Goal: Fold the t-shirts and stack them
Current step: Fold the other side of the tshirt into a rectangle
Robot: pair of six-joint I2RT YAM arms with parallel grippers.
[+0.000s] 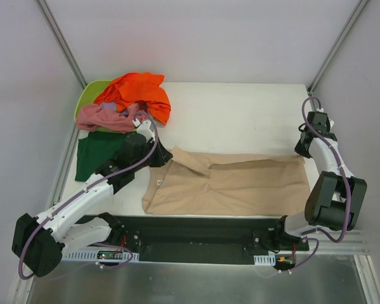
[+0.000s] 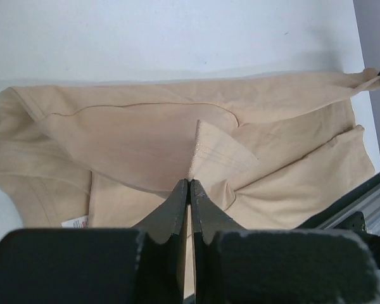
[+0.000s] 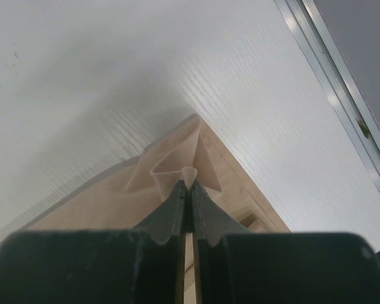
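Note:
The beige t-shirt (image 1: pixel 234 185) lies spread across the near middle of the table. My left gripper (image 1: pixel 164 154) is shut on its left part; in the left wrist view (image 2: pixel 189 183) the jaws pinch a fold by the sleeve hem, cloth (image 2: pixel 133 136) stretching away. My right gripper (image 1: pixel 302 150) is shut on the shirt's far right corner (image 3: pixel 190 161), jaws pinching a small fold (image 3: pixel 190 180). The orange shirt (image 1: pixel 139 92) and the pink shirt (image 1: pixel 107 118) are heaped at the back left. The dark green shirt (image 1: pixel 95 152) lies flat below them.
A lime-green tub (image 1: pixel 88 98) sits under the heap at the back left. Grey walls and metal frame posts (image 1: pixel 60 38) bound the table. The black base rail (image 1: pixel 196 237) runs along the near edge.

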